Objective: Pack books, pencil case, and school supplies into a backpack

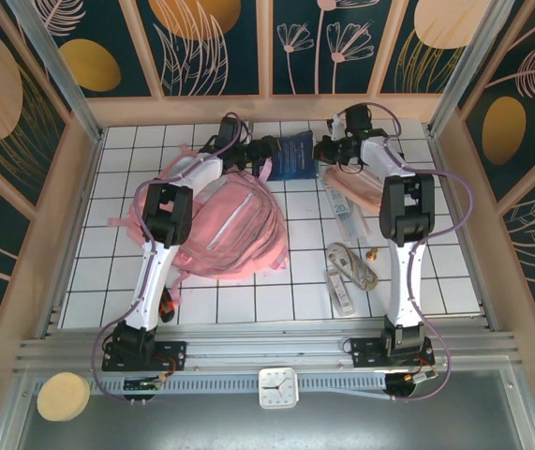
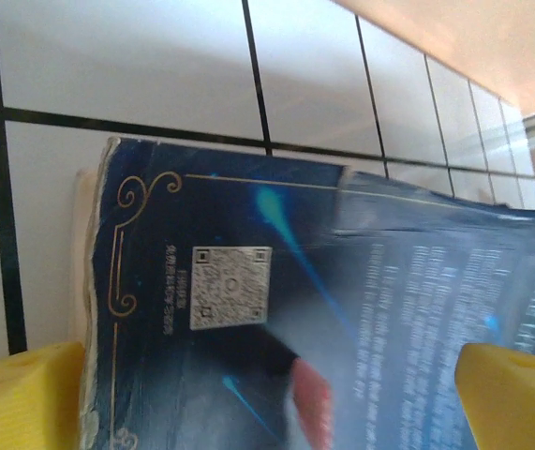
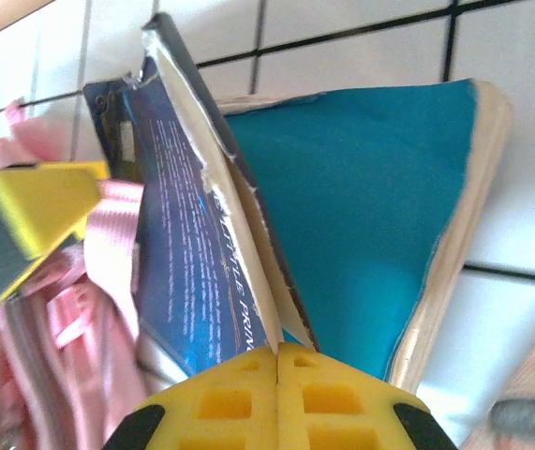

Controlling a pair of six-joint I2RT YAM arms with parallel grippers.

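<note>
The dark navy book [image 1: 295, 157] lies at the far middle of the tiled table, between my two grippers. My right gripper [image 3: 276, 361] is shut on the edge of its back cover, which stands lifted off a teal inner page [image 3: 361, 206]. My left gripper [image 2: 267, 403] is open, its yellow fingertips [image 2: 23, 398] on either side of the book's back cover [image 2: 230, 281], the one with the QR code. The pink backpack [image 1: 220, 225] lies left of the book, under my left arm. The translucent pink pencil case [image 1: 347, 202] lies under my right arm. A whitish bar [image 1: 342, 292] and a cord bundle [image 1: 353, 261] lie nearer.
Wooden walls [image 1: 267, 108] close in the table at the back and both sides. A small brass piece [image 1: 372, 254] sits right of the cord. Backpack straps [image 3: 61, 319] hang close to the book's left edge.
</note>
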